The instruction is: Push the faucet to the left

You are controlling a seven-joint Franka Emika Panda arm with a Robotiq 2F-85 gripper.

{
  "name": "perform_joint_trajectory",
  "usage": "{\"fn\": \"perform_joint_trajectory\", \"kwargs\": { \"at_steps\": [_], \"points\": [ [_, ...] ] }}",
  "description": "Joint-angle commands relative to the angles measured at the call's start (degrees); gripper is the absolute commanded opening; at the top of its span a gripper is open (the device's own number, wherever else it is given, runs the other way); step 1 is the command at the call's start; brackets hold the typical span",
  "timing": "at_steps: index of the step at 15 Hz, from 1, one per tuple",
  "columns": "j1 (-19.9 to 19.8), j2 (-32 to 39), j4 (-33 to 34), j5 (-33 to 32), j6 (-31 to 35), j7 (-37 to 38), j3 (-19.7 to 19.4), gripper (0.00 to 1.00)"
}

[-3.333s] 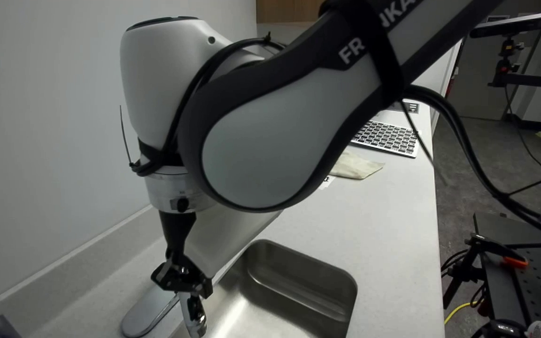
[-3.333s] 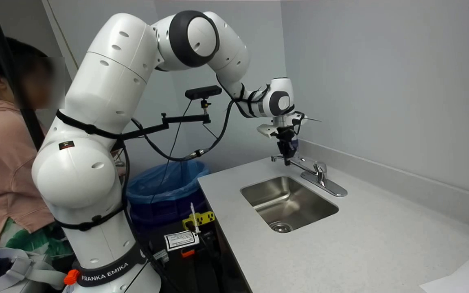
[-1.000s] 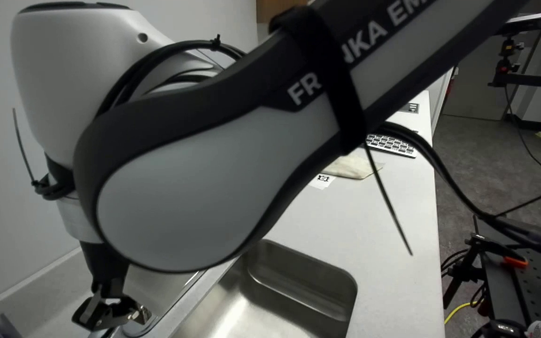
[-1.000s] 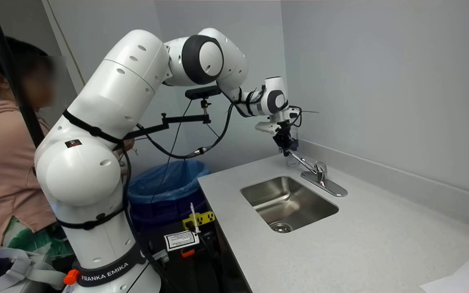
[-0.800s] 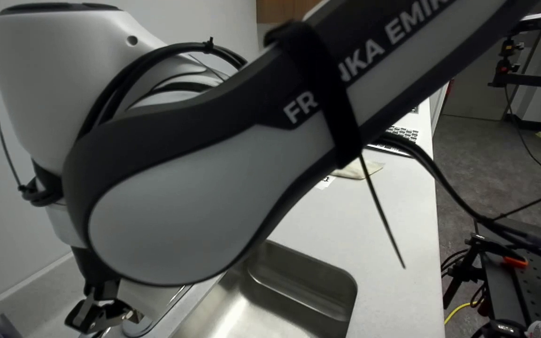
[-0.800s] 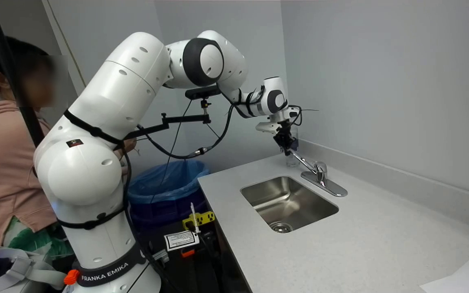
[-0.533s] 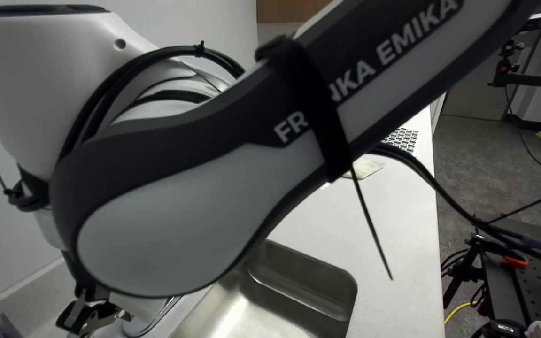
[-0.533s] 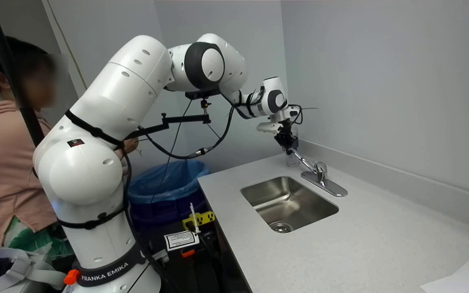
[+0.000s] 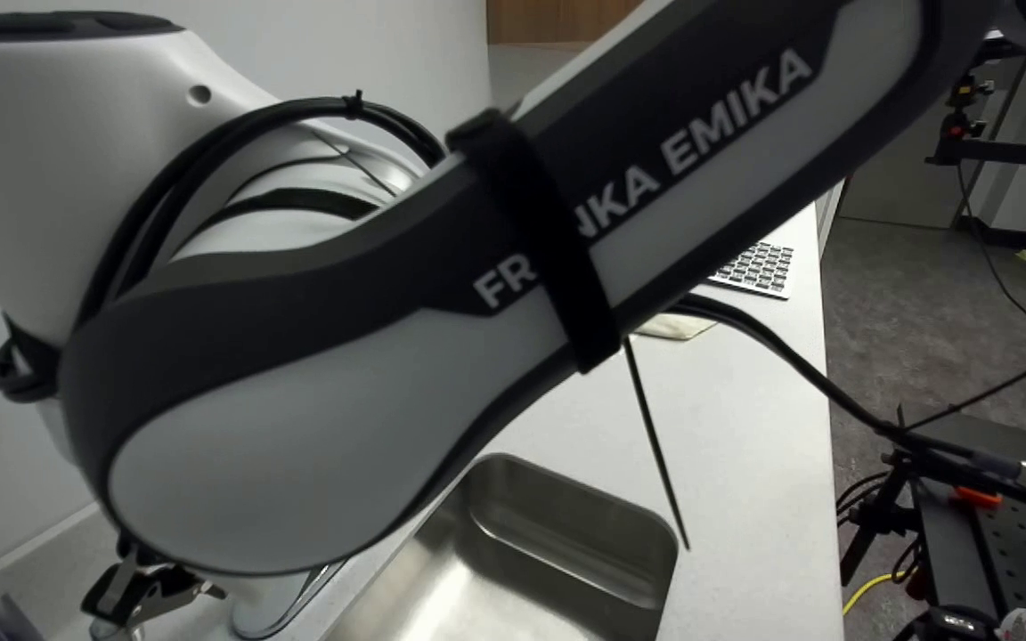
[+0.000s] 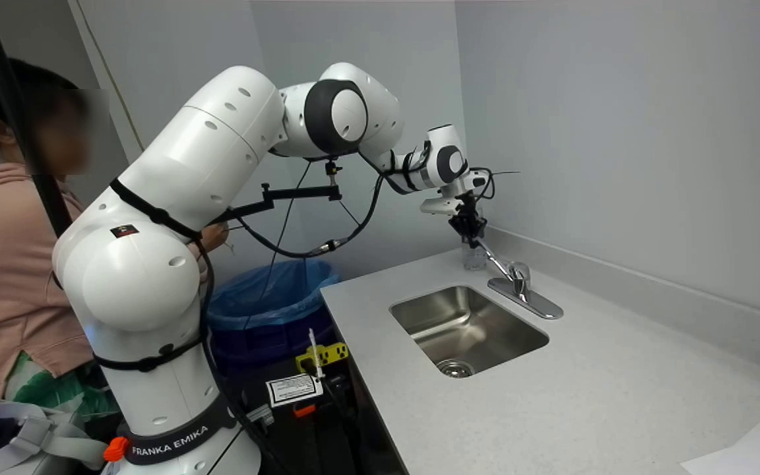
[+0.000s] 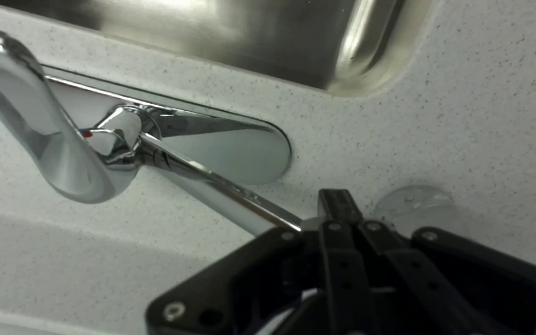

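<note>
The base [image 10: 179,443] reads "FRANKA EMIKA", the arm [image 9: 477,352] "FR…KA EMIKA".

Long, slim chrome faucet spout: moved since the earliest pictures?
Yes. In an exterior view, the chrome spout has swung away from the rectangular steel sink basin, toward the plain grey wall.

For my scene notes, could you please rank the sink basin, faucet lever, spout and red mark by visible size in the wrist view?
Largest: sink basin, cropped by the frame
Faucet lever
Faucet spout, partly hidden
Smallest: red mark
</note>
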Motion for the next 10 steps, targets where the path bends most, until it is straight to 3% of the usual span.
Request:
{"fn": "perform_joint_trajectory", "kwargs": {
  "at_steps": [1,10],
  "points": [
    [0.45,3.31,6.69,-1.27,0.69,-1.55,-2.02,0.0],
    [1.44,7.91,14.56,-1.17,-0.77,-1.22,-3.35,0.0]
  ]
}}
